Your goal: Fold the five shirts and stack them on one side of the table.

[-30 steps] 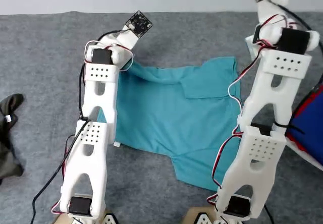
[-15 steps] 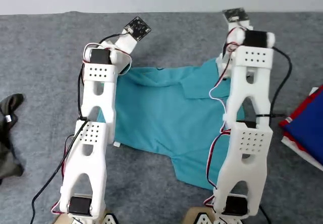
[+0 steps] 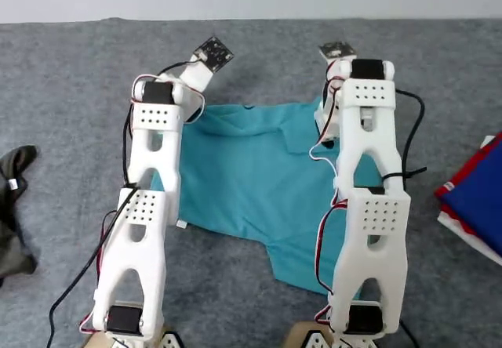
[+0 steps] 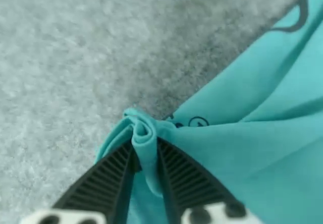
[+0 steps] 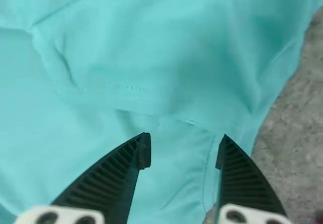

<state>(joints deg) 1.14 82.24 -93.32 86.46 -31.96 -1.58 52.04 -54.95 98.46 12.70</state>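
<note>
Since a second ago our right arm has swung in from the right edge of the desk [image 3: 70, 89] and now stands over the far right part of the teal shirt [image 3: 251, 168]. Our left arm has hardly shifted.

We see the shirt spread flat near the middle of the desk, between our two arms, with its lower part running toward the near edge by the right arm's base. Our left gripper [image 4: 145, 146] is at the shirt's far left corner, its jaws clamped on a bunched fold of teal cloth, with bare grey desk just beyond it. Our right gripper [image 5: 184, 141] hangs over the shirt near a stitched hem, its jaws spread apart and holding nothing. We cannot tell whether its tips touch the cloth.

A dark garment [image 3: 14, 207] lies crumpled at the left edge, well apart from the shirt. A blue pile [image 3: 478, 199] with red trim sits at the right edge.
</note>
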